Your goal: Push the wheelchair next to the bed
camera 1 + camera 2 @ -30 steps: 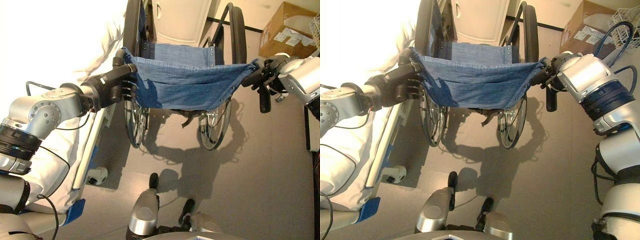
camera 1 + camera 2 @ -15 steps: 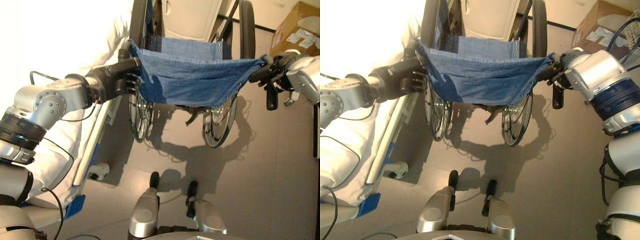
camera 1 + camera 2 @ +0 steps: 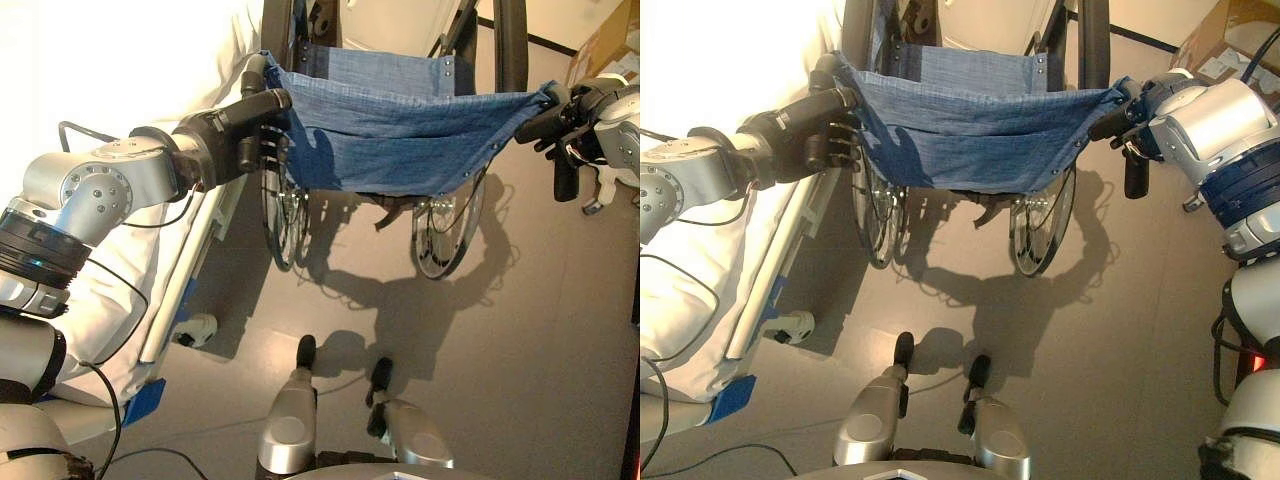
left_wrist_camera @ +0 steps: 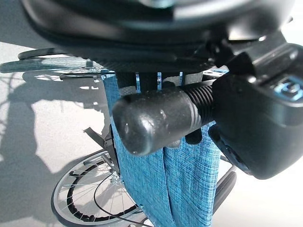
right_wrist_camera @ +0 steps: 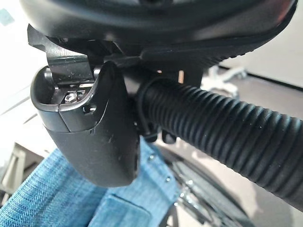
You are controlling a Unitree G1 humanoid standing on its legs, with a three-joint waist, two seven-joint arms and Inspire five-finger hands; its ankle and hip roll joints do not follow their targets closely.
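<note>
Grey floor carries the wheelchair beside a bed with seemingly white bedding

No text, number or sign can be read anywhere in these views. The cardboard box at the far right carries pale labels — their print is too small to make out. The left hand has a small bluish mark on its dark casing — it cannot be made out as letters.
</note>
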